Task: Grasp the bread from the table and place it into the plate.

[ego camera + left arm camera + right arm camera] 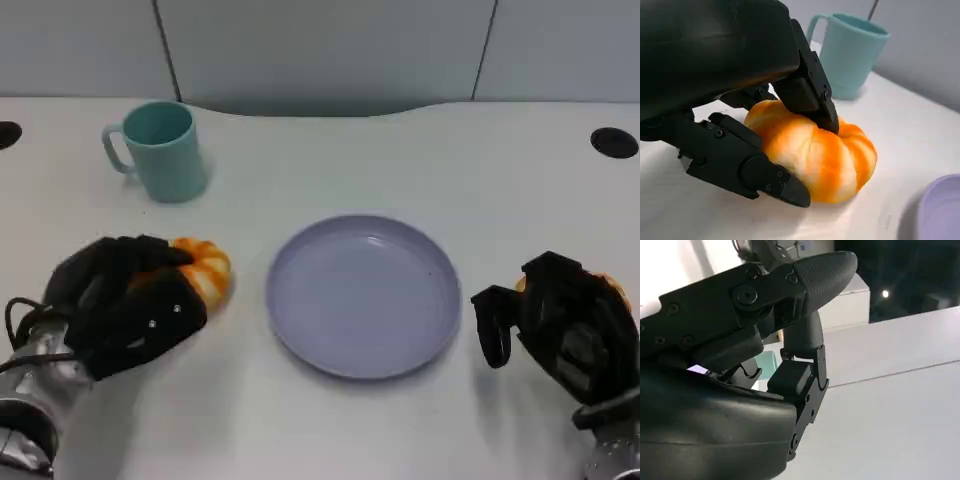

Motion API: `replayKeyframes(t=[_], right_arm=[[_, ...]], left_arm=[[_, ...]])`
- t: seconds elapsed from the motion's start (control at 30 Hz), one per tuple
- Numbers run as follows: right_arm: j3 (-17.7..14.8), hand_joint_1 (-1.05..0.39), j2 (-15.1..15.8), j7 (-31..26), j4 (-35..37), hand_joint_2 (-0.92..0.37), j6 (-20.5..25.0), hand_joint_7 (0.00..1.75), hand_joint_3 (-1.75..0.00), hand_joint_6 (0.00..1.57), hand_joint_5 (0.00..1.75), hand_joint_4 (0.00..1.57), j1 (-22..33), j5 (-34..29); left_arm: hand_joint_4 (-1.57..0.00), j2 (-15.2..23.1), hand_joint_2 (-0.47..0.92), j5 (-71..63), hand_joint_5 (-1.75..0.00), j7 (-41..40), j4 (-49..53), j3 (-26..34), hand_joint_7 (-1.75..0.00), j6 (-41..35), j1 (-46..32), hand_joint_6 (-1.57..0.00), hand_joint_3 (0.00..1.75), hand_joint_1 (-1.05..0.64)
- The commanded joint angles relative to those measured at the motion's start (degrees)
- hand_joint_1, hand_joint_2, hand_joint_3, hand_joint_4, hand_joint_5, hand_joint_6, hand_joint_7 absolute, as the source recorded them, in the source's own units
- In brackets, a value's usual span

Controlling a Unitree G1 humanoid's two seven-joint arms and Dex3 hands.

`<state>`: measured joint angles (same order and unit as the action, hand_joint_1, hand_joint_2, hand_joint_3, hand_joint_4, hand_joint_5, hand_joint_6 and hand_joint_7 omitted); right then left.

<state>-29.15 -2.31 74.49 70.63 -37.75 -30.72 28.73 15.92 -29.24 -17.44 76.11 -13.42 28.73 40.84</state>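
An orange, ridged bread roll (205, 268) lies on the white table left of the plate. My left hand (125, 300) is wrapped over it from the near left. In the left wrist view the fingers (810, 95) press on the top of the bread (825, 155) and the thumb (760, 175) lies against its near side; the bread still touches the table. The lilac plate (365, 295) sits empty at the centre. My right hand (560, 325) is held above the table's right front, its fingers loosely bent and its thumb apart, with nothing between them in the right wrist view.
A teal mug (160, 150) stands behind the bread at the back left, also seen as the mug (852, 52) close behind the roll. A bit of something orange (612, 287) peeks out behind my right hand. Two dark holes (613, 142) mark the table's far corners.
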Motion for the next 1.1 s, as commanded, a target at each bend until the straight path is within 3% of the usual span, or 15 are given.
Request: replayKeyframes(t=[0.03, 0.13, 0.33, 0.43, 0.67, 0.83, 1.0, 1.1], right_arm=[[-0.6, -0.49, 0.4, -0.2, -0.1, -0.92, -0.8, 1.43, -0.09, 0.88, 1.75, 0.93, -0.9, 0.5], [0.7, -0.53, 0.7, -3.7, -0.2, -0.92, -3.4, 1.44, -0.1, 0.89, 1.75, 0.94, -0.6, -1.9], [1.6, -0.55, 0.9, -3.1, -0.1, -0.92, -6.1, 1.47, -0.17, 0.84, 1.75, 0.92, -1.3, -2.4], [1.8, -0.55, 0.6, -4.1, -0.2, -0.92, -4.2, 1.47, -0.15, 0.84, 1.75, 0.92, -1.2, -2.5], [1.4, -0.54, -0.6, -4.5, -0.8, -0.92, -6.1, 1.3, -0.13, 0.91, 1.72, 0.93, -1.0, -2.1], [-0.2, -0.49, -1.6, -1.1, -1.2, -0.92, -2.4, 1.29, -0.08, 0.91, 1.75, 0.92, -1.1, 1.3], [1.7, -0.6, -1.5, -4.2, -2.2, -0.92, -8.1, 1.3, -0.14, 0.92, 1.75, 0.92, -0.1, -1.5], [1.7, -0.62, -2.0, -3.9, -2.5, -0.92, -9.0, 1.26, -0.16, 0.93, 1.75, 0.93, -0.1, -1.1]], left_arm=[[-1.09, 1.7, 0.83, 2.4, -0.35, -2.7, -3.4, 2.0, -0.1, 7.7, 4.5, -1.14, 0.01, -0.15], [-1.07, 1.8, 0.83, 2.4, -0.43, -3.5, -5.2, 1.7, -0.1, 11.9, 6.0, -1.15, 0.0, -0.16], [-1.07, 0.7, 0.82, 0.4, -0.46, -6.9, -8.8, -0.6, -0.09, 18.2, 8.0, -1.17, 0.0, -0.24], [-1.08, -0.7, 0.81, 0.3, -0.46, -7.2, -9.6, -1.5, -0.09, 20.9, 8.2, -1.18, 0.0, -0.24], [-1.14, -3.3, 0.8, 2.1, -0.39, -0.4, -9.4, -1.9, -0.06, 21.7, 7.3, -1.19, 0.01, -0.23], [-1.11, -3.1, 0.82, 7.5, -0.38, 14.2, -9.3, -0.6, -0.05, 20.6, 7.0, -1.18, 0.01, -0.26], [-0.6, -1.5, 0.88, 14.8, -0.11, 33.0, -12.2, 1.2, 0.0, 17.6, 6.0, -0.72, 0.04, -0.74], [-0.12, -0.8, 0.92, 19.5, -0.01, 42.7, -14.9, 2.4, 0.0, 15.8, 4.7, -0.35, 0.23, -1.01]])
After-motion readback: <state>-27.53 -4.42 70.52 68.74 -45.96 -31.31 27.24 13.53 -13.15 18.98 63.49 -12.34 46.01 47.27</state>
